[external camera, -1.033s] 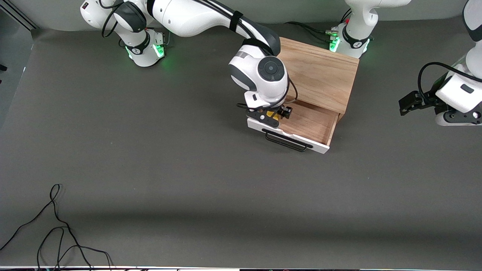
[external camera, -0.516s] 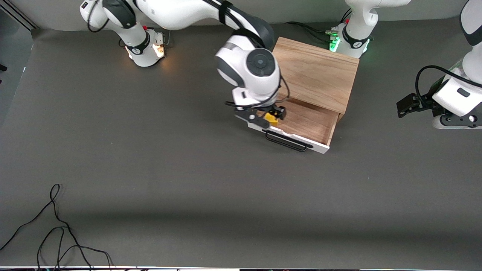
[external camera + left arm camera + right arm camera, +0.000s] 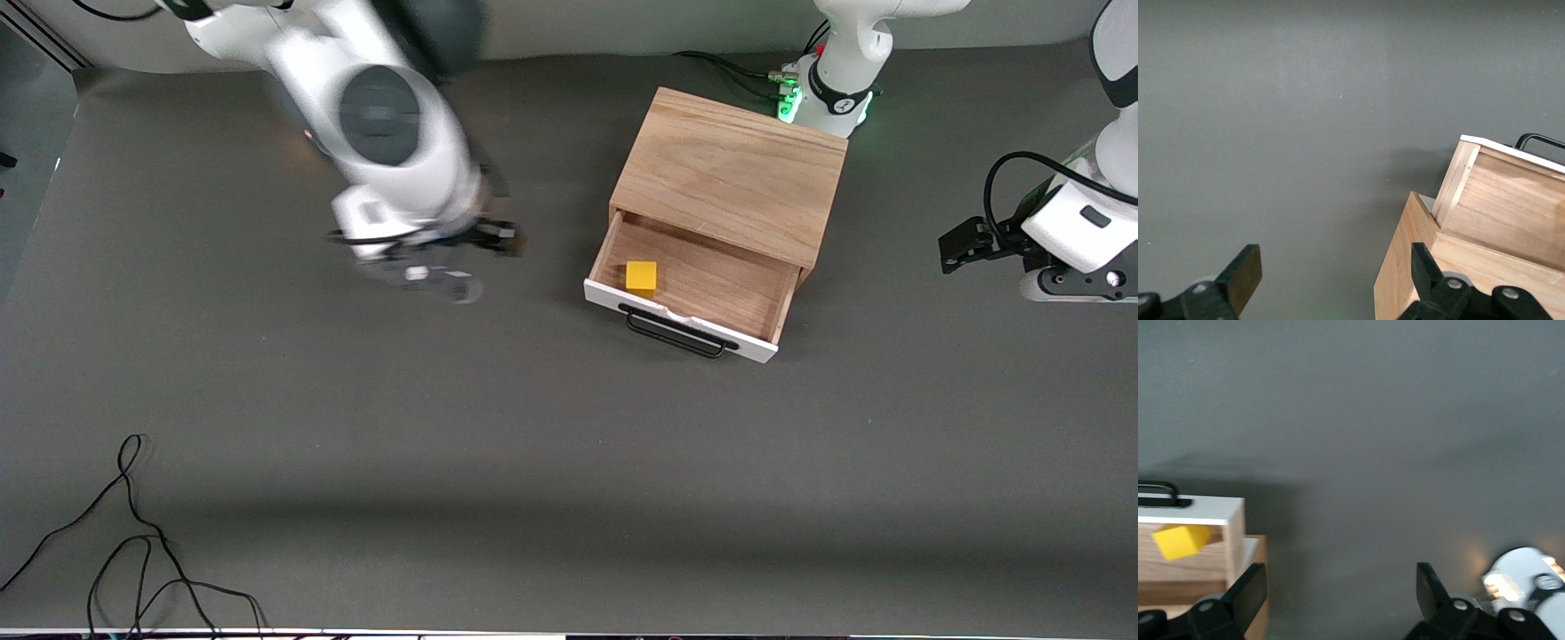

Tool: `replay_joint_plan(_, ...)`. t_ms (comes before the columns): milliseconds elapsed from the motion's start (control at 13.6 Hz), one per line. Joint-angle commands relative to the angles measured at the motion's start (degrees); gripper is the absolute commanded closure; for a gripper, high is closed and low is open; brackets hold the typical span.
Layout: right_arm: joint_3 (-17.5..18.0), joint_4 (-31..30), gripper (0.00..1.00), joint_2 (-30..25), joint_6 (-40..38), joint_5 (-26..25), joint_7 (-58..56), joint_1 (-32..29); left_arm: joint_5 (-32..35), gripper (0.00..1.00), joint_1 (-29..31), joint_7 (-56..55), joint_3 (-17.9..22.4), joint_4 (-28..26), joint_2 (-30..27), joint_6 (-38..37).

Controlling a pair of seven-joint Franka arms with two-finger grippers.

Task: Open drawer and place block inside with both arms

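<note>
The small yellow cube block [image 3: 641,276] is seen resting inside the pulled-out white-fronted drawer [image 3: 702,289] with its black bar handle [image 3: 676,333], in the corner toward the right arm's end, with nothing over it. The oak-coloured wooden box [image 3: 731,173] sits on the grey table [image 3: 533,462]; a loose black cable [image 3: 133,542] lies well apart from the drawer. Since a second ago the right gripper [image 3: 444,267] has been pulled off the drawer, fingers spread and empty, over bare table. The left gripper [image 3: 965,242], fingers spread, waits beside the box.
</note>
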Motion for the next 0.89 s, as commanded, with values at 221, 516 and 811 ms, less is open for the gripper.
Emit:
replay_joint_plan(221, -6.2, -17.4, 0.01, -15.1, 0.2, -0.6, -25.3, -9.1, -0.8, 0.00, 0.6, 2.6, -0.3, 1.0, -0.4, -2.1)
replay_joint_plan(516, -15.9, -17.7, 0.01, -16.5, 0.2, -0.6, -36.2, -9.0, -0.7, 0.00, 0.5, 2.7, -0.3, 1.7, -0.2, -2.1)
replay_joint_plan(811, -17.2, -16.9, 0.01, -16.4, 0.9, -0.6, -36.6, -9.0, -0.7, 0.00, 0.6, 2.7, -0.3, 1.7, -0.2, -2.1)
